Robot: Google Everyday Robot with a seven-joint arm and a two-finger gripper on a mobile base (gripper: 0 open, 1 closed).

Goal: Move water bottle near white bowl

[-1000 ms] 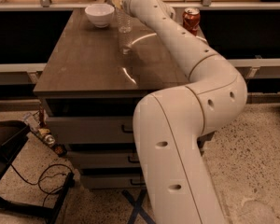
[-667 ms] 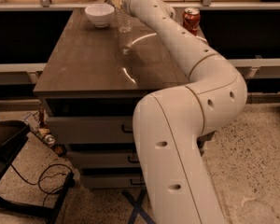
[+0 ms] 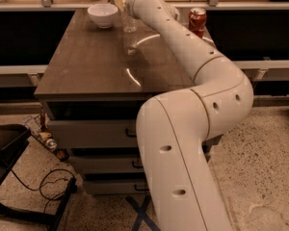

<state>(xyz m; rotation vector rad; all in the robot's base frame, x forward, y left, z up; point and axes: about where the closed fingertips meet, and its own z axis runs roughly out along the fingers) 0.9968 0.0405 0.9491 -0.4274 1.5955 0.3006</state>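
Observation:
The white bowl (image 3: pixel 102 14) sits at the far left of the dark table top (image 3: pixel 91 66). The clear water bottle (image 3: pixel 129 22) stands upright just right of the bowl, a short gap between them. Its upper part is hidden behind my arm's end. My gripper (image 3: pixel 120 2) is at the far edge of the table, right at the bottle's top, between bowl and arm. My white arm (image 3: pixel 192 57) reaches from the lower right across the table to it.
A red soda can (image 3: pixel 197 20) stands at the far right of the table, behind my arm. Drawers (image 3: pixel 91 129) sit under the top. A dark chair (image 3: pixel 5 143) and cables (image 3: pixel 43 182) lie on the floor at left.

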